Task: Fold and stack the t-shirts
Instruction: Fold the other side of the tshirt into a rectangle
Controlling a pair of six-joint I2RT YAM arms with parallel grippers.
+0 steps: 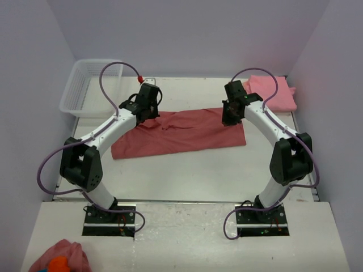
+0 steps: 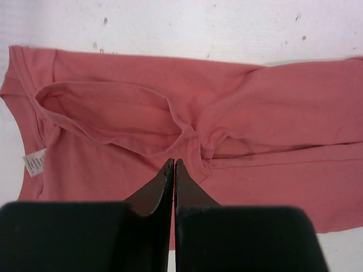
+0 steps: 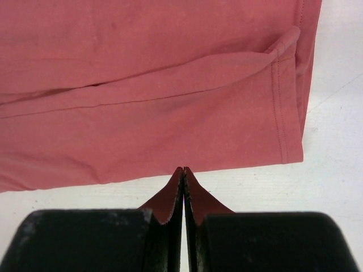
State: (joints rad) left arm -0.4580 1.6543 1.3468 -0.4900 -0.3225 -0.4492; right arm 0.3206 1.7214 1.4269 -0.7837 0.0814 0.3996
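Where L claw (image 2: 174, 163) & R claw (image 3: 182, 170) pinch, t-shirt (image 1: 184, 133) lies btwn.

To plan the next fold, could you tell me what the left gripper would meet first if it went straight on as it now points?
The left gripper, shut, would push straight into the bunched fold of the dusty red cotton t-shirt at its tips; the white table probably lies just beneath.

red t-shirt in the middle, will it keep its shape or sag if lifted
Probably floppy: the red t-shirt already puckers around the shut left gripper. Lifted by two pinched points, it would likely sag between them. Seems thin and light: the right gripper pinches its edge with jaws almost touching.
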